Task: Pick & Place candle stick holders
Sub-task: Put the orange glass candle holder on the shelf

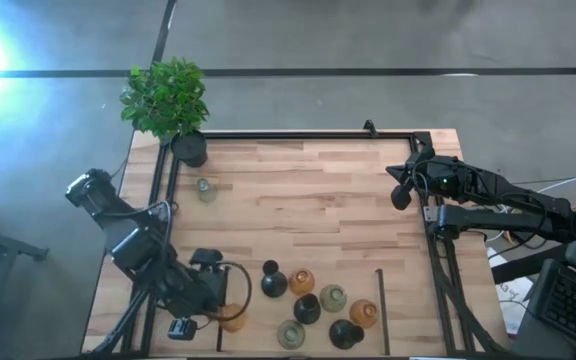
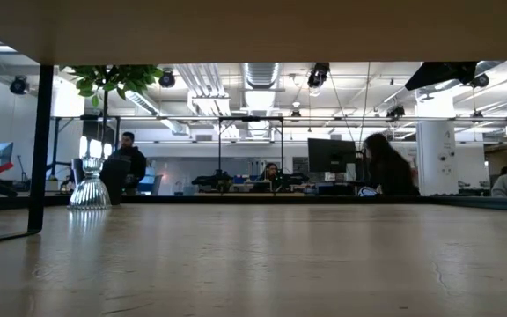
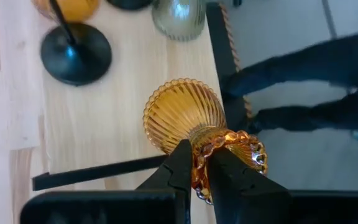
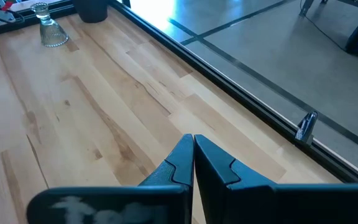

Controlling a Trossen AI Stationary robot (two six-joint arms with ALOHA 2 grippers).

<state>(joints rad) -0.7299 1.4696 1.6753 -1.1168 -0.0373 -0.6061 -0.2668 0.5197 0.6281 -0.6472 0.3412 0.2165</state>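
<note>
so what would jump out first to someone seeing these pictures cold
The left end effector, at the table's near left corner, is shut on the rim of a ribbed amber candle stick holder. Next to it sits a cluster of black, amber and pale green holders along the near edge. A leafy plant in a black pot marks the far left corner.

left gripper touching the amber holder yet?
Touching. In the left wrist view the left gripper is closed on the rim of the amber holder, both fingers against the glass. Right gripper waits shut at the right edge.
</note>
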